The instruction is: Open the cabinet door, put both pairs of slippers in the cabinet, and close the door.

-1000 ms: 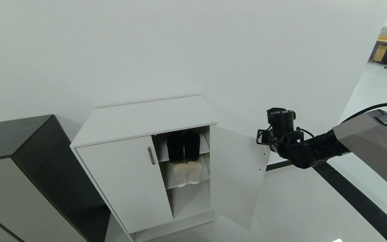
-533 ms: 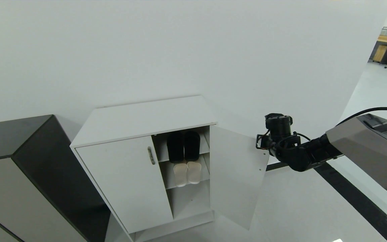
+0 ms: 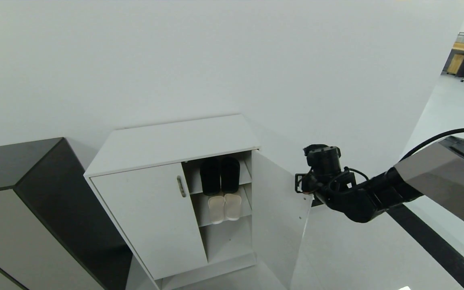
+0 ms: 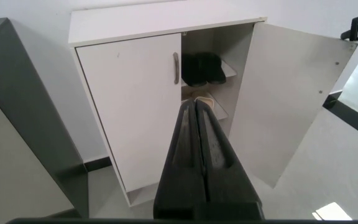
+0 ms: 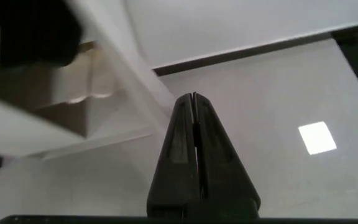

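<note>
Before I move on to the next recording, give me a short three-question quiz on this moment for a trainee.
1. True or false: the black slippers and the white slippers are both inside the cabinet.
2. Which door stands open? A: the left door. B: the right door. C: both doors.
3. Fill in: the black slippers are stored ___ the white slippers.
Key: 1 true; 2 B; 3 above.

the cabinet (image 3: 175, 141) is smooth matt white board, its handle (image 3: 181, 186) metal, the black slippers (image 3: 220, 175) matt.
</note>
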You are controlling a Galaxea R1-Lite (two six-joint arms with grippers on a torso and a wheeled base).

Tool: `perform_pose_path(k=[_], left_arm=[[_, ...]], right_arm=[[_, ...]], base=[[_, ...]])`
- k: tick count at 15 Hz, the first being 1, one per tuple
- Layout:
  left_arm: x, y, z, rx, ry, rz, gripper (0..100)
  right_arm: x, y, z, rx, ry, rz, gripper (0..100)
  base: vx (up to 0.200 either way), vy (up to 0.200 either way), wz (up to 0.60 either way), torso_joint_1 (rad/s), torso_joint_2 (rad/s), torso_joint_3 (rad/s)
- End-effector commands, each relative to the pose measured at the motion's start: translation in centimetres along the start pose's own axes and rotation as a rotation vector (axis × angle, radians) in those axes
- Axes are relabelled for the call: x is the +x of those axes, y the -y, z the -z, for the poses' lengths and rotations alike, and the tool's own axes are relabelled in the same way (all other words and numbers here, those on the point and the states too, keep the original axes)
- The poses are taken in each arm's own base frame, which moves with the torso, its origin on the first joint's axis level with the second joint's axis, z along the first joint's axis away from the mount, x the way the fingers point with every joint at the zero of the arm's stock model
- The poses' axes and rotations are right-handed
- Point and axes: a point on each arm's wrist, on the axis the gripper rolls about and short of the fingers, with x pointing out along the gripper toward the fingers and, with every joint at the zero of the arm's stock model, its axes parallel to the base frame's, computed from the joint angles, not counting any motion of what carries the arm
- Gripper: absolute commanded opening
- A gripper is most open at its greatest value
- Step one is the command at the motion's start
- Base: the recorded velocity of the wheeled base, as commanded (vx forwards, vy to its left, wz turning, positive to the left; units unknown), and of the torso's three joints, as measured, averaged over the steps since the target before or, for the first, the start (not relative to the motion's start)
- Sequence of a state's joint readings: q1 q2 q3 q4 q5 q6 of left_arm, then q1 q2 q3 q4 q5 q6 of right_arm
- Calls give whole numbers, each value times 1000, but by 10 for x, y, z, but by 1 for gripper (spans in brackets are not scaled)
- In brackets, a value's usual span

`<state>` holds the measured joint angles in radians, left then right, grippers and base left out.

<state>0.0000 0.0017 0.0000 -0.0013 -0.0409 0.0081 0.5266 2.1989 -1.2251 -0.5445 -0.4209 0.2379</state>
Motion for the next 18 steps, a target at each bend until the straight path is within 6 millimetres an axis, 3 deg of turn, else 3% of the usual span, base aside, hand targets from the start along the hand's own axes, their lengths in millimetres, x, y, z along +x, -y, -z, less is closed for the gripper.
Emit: perform_pose_path(k=[1,5,15,18], left_arm=[[0,0,0,0,0,-1,0],[0,0,0,0,0,-3,0],[0,0,0,0,0,-3,0],[0,0,0,0,0,-1,0]], right_arm=[[-46,-24,-9,-18,29,-94,0],[-83,-37,-7,-42,42,-175,0],[-81,-41,3,-101,74,-202,0],[-83,-47,7,-115,69,-218,0]], base=[[0,0,0,0,0,0],[0,0,0,0,0,0],[0,0,0,0,0,0],[0,0,600,1,4,5]])
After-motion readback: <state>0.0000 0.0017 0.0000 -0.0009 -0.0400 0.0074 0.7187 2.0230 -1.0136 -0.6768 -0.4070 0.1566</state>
